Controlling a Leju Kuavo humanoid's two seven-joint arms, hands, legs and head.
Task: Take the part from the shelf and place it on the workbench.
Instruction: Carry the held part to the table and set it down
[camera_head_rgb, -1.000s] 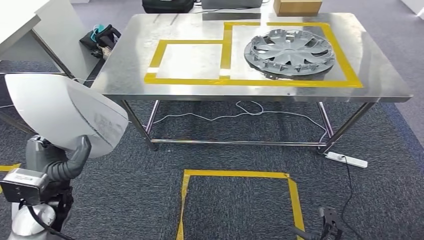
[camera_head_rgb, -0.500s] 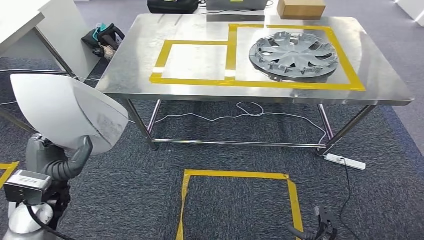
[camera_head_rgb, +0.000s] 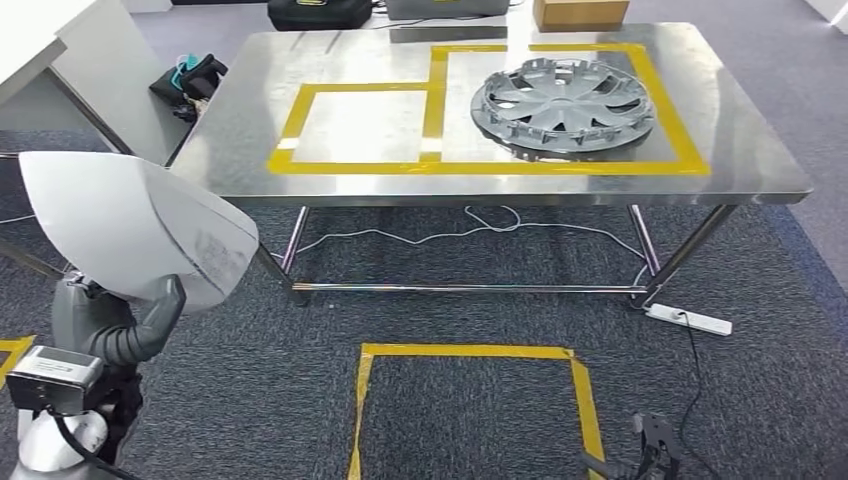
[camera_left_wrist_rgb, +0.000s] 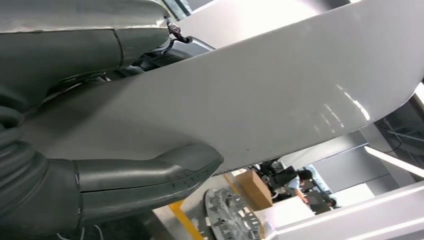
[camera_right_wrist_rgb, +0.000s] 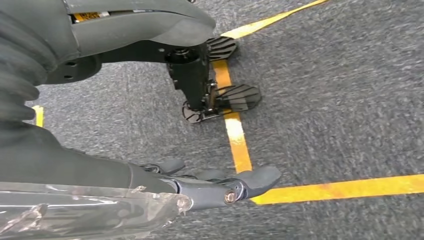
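Observation:
A large curved white panel, the part (camera_head_rgb: 130, 225), is held by my left hand (camera_head_rgb: 125, 325) low at the left; the thumb presses its lower edge. Up close, the part (camera_left_wrist_rgb: 260, 95) lies between the grey thumb (camera_left_wrist_rgb: 150, 175) and the fingers behind it. The steel workbench (camera_head_rgb: 740, 150) stands ahead, with yellow tape marking two rectangles. The left rectangle (camera_head_rgb: 360, 125) is bare; a grey hubcap (camera_head_rgb: 565, 105) lies in the right one. My right hand (camera_head_rgb: 650, 445) hangs low over the carpet; in its wrist view the hand (camera_right_wrist_rgb: 210, 185) holds nothing, fingers loosely apart.
A yellow tape square (camera_head_rgb: 470, 350) marks the carpet before the workbench. A white power strip (camera_head_rgb: 690, 320) and cables lie under it. A white table (camera_head_rgb: 60, 50) and a black bag (camera_head_rgb: 190, 75) are at the left. A cardboard box (camera_head_rgb: 580, 12) sits beyond the bench.
The whole picture has shifted a little, the workbench now further left in it: the camera moved. The part stays in my left hand.

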